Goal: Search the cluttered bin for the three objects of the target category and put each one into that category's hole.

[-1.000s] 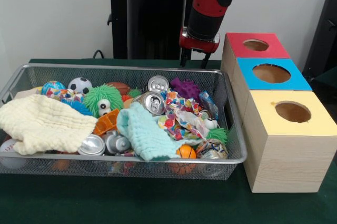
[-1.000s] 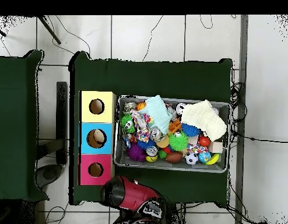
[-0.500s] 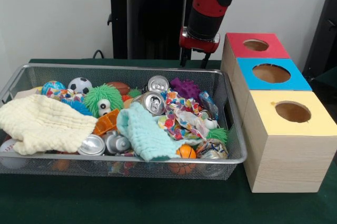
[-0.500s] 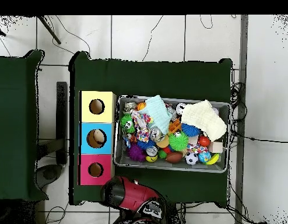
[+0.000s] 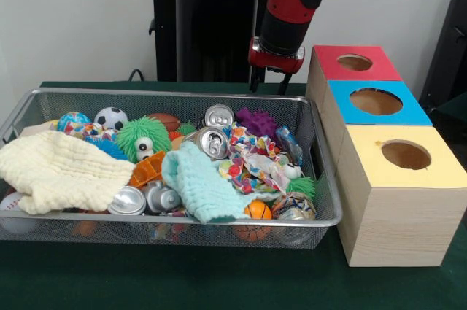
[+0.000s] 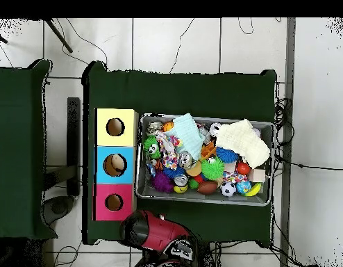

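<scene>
Behind the wire bin's (image 5: 321, 179) far rim the hand (image 5: 268, 80) is hung—released, not clenched. Crushed silver cans (image 5: 213, 141) are heaped mid-bin among cloths (image 5: 62, 171) and toy balls (image 5: 111, 117). Three wooden boxes (image 5: 390, 179) with holed lids flank the bin on a green-covered desk (image 5: 219, 281)—lower items are buried.

Cans (image 5: 214, 141) and cloths (image 5: 62, 171) lie in the bin (image 5: 321, 179), boxes (image 5: 390, 164) just beside it.
</scene>
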You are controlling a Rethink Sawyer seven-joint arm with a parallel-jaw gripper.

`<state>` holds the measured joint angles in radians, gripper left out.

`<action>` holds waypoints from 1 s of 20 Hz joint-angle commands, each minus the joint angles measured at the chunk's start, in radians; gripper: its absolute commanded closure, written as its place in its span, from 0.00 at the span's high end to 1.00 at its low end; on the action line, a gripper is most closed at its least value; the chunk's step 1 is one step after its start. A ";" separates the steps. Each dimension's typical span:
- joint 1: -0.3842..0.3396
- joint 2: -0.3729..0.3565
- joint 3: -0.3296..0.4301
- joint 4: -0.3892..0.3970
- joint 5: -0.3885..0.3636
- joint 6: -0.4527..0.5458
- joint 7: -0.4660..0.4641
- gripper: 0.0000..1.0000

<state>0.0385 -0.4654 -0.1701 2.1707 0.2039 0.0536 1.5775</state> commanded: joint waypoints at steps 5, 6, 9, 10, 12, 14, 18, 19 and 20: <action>-0.030 0.022 0.097 -0.052 0.047 -0.079 0.257 1.00; -0.033 0.029 0.100 -0.056 0.047 -0.083 0.258 1.00; -0.040 0.052 0.108 -0.063 0.048 -0.099 0.261 1.00; -0.044 0.061 0.113 -0.066 0.048 -0.105 0.263 1.00; -0.050 0.077 0.121 -0.072 0.048 -0.116 0.265 1.00; -0.057 0.091 0.128 -0.080 0.047 -0.125 0.265 1.00; -0.068 0.113 0.137 -0.091 0.044 -0.133 0.259 1.00; -0.069 0.120 0.137 -0.095 0.044 -0.134 0.257 1.00; -0.076 0.130 0.141 -0.098 0.043 -0.138 0.256 1.00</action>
<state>0.0087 -0.3966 -0.1478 2.1702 0.2043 0.0327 1.5775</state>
